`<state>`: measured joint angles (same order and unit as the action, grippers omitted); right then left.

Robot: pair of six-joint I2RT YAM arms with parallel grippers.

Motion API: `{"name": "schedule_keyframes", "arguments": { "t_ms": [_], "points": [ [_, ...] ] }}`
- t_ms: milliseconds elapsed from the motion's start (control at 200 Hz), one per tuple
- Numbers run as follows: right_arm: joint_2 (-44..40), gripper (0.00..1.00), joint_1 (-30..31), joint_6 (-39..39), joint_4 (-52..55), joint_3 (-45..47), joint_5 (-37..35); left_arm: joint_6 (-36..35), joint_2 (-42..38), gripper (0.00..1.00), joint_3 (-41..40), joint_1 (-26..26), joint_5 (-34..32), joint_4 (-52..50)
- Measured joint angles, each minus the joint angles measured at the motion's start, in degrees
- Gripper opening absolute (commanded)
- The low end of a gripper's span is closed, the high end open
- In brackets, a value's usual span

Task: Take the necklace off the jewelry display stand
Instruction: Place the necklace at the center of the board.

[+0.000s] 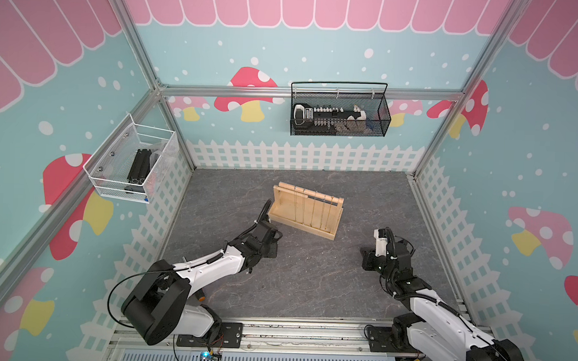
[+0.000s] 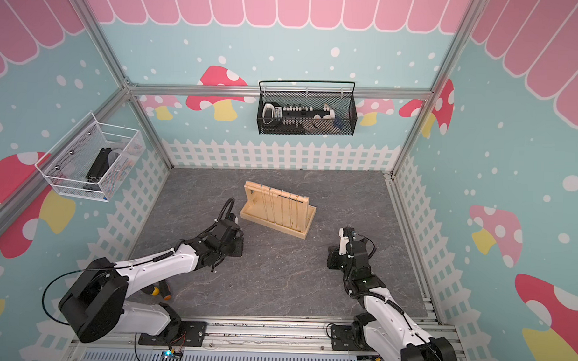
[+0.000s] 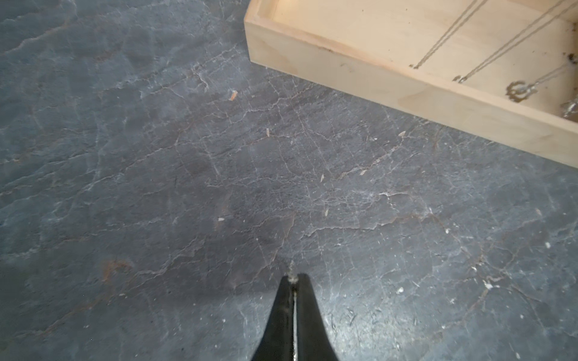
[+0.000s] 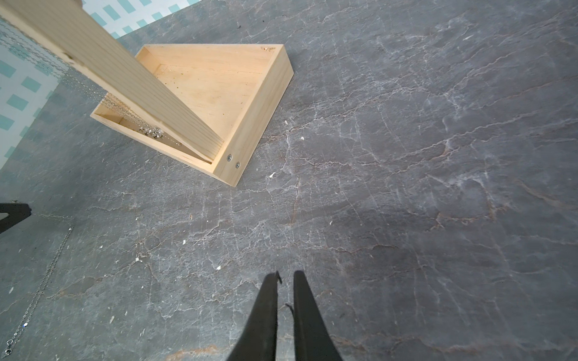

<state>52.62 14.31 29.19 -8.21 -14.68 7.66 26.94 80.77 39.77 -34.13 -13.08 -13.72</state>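
The jewelry display stand (image 1: 304, 211) (image 2: 278, 210) is pale wood and sits mid-table, with several thin chains (image 1: 313, 208) hanging from its top bar. Its base corner (image 3: 344, 62) shows in the left wrist view. My left gripper (image 3: 294, 276) (image 1: 272, 248) is low over the table, left of the stand, and is shut on the necklace (image 3: 292, 271), which shows only as a bit of chain at the tips. In the right wrist view the necklace (image 4: 47, 275) trails from the left gripper (image 4: 12, 214) across the table. My right gripper (image 4: 286, 275) (image 1: 366, 260) hovers right of the stand (image 4: 219, 81), its fingers slightly apart and empty.
A black wire basket (image 1: 339, 112) hangs on the back wall and a white mesh basket (image 1: 133, 162) on the left wall. A small orange and black object (image 2: 159, 291) lies by the left arm's base. Pendants (image 4: 151, 131) rest in the stand's base.
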Motion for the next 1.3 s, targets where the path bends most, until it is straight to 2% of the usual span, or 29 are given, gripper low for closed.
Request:
{"name": "schedule_keyframes", "arguments": {
  "t_ms": [901,1301],
  "points": [
    [1.68,0.14,0.0,0.04,-1.4,-0.09,0.9,0.02,12.37,0.02,2.36,1.81,-2.4,6.54],
    [1.75,0.14,0.0,0.04,-1.7,-0.09,0.9,0.02,15.15,0.02,4.52,2.54,-2.58,8.48]
  ]
}}
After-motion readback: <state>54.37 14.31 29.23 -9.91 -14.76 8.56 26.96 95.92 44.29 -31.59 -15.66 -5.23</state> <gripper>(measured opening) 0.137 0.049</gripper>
